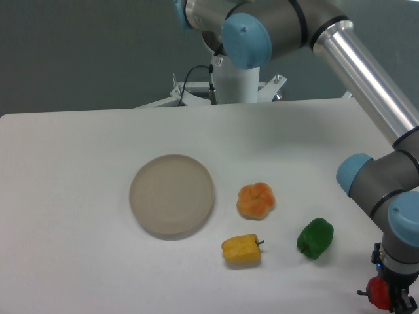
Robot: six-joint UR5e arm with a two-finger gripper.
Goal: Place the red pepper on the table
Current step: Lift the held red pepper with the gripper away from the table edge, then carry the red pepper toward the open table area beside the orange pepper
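Down at the bottom right edge, nearest the lens: gripper (393,302), dark fingers pointing down, clenched on the red pepper (378,292). Glossy red skin bulging out on the left side of the fingers, small dark nub at its left, maybe the stem, hard to say this close to the frame edge. Whether resting on the table (78,196) or held just above it, cannot tell; contact point cut off by the frame.

Up from there, grey wrist joints with light blue caps, then a long polished silver tube of the arm (366,72) running diagonally to the top of the view, down to a white base post behind the table's far edge.

Left of the gripper, green pepper (315,238), shiny, lumpy, tilted. Further left, yellow pepper (241,249) lying on its side, blocky, short dark stem poking right. Just above and between those two, orange pepper (255,200), deeply lobed, matte-looking, seen from the top.

Left of the orange one, close but apart: round plate (172,195), beige-grey, flat, dull finish, nothing on it.

White matte tabletop, rounded far-left corner, soft shadows under each piece. No legible writing or labels anywhere.
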